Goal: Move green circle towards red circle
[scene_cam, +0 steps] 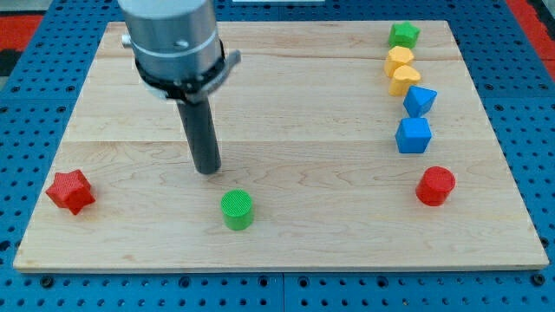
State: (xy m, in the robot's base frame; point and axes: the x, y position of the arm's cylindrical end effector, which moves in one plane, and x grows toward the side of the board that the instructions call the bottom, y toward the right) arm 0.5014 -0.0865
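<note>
The arm comes down from the view's top left, its grey barrel upright over the desk [286, 95] and the dark rod pointing straight down. There is no pincer on it to be wide or narrow, only my tip [207, 171], which rests on the wood just above and slightly left of the green circle [237, 210], close but apart from it. The green circle sits near the bottom edge. Far to its right, a little higher, is the red circle [434, 185]. Well to its left lies a red star [70, 191]. Up and right of the green circle runs a column: blue cube [414, 135], another blue block [420, 100], two yellow blocks [401, 70], green star [403, 35].
</note>
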